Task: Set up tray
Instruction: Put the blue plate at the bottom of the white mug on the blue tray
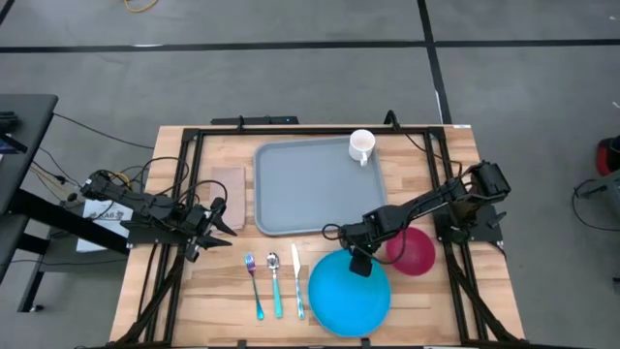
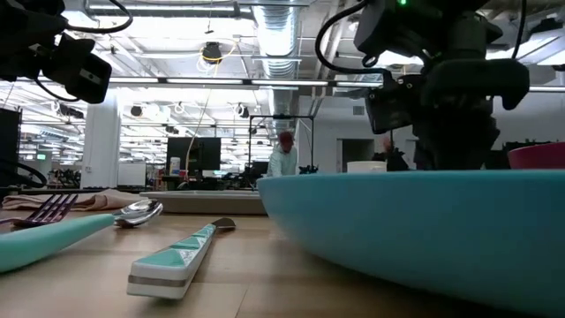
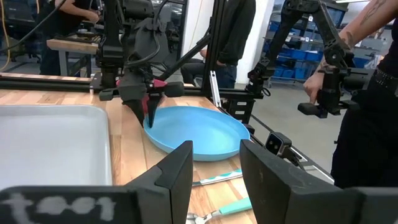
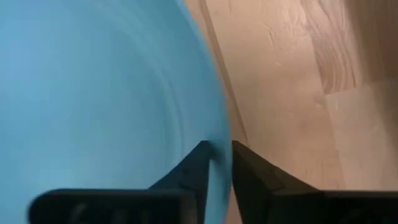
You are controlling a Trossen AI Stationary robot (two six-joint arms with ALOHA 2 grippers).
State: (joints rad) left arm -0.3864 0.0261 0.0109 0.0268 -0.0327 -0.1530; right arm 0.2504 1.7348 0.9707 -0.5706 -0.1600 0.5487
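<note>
The grey-blue tray (image 1: 310, 194) lies flat at the table's middle, with a white mug (image 1: 361, 146) standing in its far right corner. The round blue plate (image 1: 349, 296) lies near the near edge, right of the cutlery. My right gripper (image 1: 358, 264) points down at the plate's far rim, shut on it. My left gripper (image 1: 215, 221) hovers open beside the tray's near left corner, close to the tan napkin (image 1: 230, 194), and touches nothing. Its wrist view shows the tray (image 3: 50, 143) and the plate (image 3: 199, 134). My right gripper (image 4: 216, 165) pinches the plate's far rim (image 4: 219, 134) from above, pointing down. One finger (image 4: 198, 163) is inside the plate and the other is outside it. The plate stays about level; whether it is off the table I cannot tell.
A magenta bowl (image 1: 412, 250) sits just right of the plate. Fork (image 1: 254, 281), spoon (image 1: 275, 281) and knife (image 1: 297, 281) lie side by side left of the plate. Black frame rails run along both table sides. People stand beyond the table in the left wrist view.
</note>
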